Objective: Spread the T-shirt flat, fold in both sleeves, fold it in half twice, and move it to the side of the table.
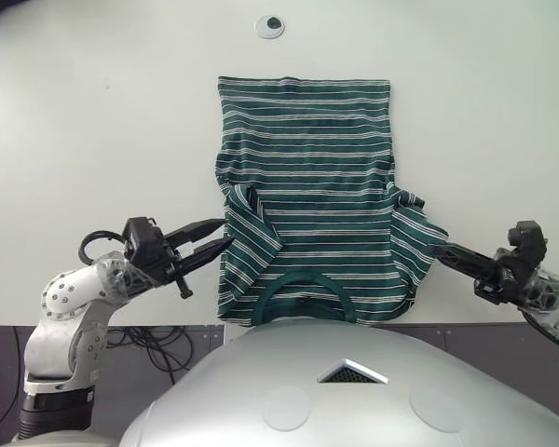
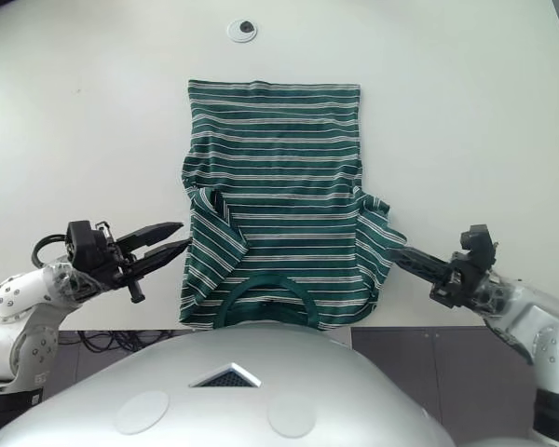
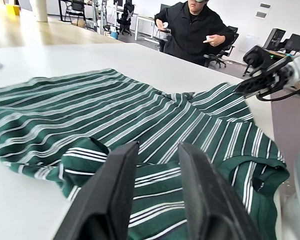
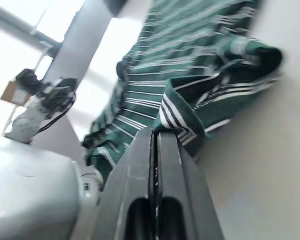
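Left gripper (image 1: 225, 232) gaped beside the folded sleeve (image 1: 252, 223) of the T-shirt (image 1: 307, 158); right gripper (image 1: 440, 248), pressed closed, touched the unfolded sleeve (image 1: 415, 228), presumably to fold it.

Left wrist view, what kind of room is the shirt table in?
Likely an open office or lab: swivel chairs and desks stand behind the big white table holding the T-shirt.

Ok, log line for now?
T-shirt spread on table | left sleeve folded in | left hand open beside it | right hand shut at right sleeve
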`<state>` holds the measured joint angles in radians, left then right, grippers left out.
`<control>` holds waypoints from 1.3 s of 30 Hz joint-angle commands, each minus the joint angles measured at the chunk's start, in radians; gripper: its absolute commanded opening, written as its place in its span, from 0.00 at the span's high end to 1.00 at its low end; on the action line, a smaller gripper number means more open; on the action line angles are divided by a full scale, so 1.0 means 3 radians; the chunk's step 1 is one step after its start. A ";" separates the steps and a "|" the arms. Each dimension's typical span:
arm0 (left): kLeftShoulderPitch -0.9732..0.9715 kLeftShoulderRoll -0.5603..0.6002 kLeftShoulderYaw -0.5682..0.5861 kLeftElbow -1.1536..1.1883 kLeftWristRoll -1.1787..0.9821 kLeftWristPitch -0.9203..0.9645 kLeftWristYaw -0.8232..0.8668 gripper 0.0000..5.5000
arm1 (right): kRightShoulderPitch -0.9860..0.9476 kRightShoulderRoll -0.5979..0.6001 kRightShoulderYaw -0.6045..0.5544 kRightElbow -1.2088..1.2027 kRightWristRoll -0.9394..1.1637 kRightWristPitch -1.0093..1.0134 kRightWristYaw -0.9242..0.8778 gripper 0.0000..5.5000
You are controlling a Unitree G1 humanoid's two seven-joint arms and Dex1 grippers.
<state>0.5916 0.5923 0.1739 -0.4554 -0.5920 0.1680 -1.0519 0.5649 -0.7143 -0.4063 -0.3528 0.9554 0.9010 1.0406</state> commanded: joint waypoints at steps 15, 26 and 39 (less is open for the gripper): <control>0.0104 0.0182 -0.0074 0.0345 0.0576 -0.0633 -0.0128 0.74 | -0.0686 0.0433 0.1193 -0.0429 -0.0130 0.0071 -0.0845 0.89; 0.0020 0.0581 0.0064 0.1706 0.2115 -0.3309 0.0147 0.74 | -0.0237 -0.0114 0.0866 -0.0406 -0.1017 -0.1179 -0.0200 0.84; -0.0107 0.0758 -0.0403 0.1988 0.3027 -0.4489 0.0782 0.58 | 0.0452 -0.0189 0.1182 0.0582 -0.2969 -0.4721 0.0351 0.69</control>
<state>0.5693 0.8141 0.0828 0.1163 0.2274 -1.1749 -0.8222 0.6941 -0.7917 -0.0809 -0.2022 0.1362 -0.4064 1.1739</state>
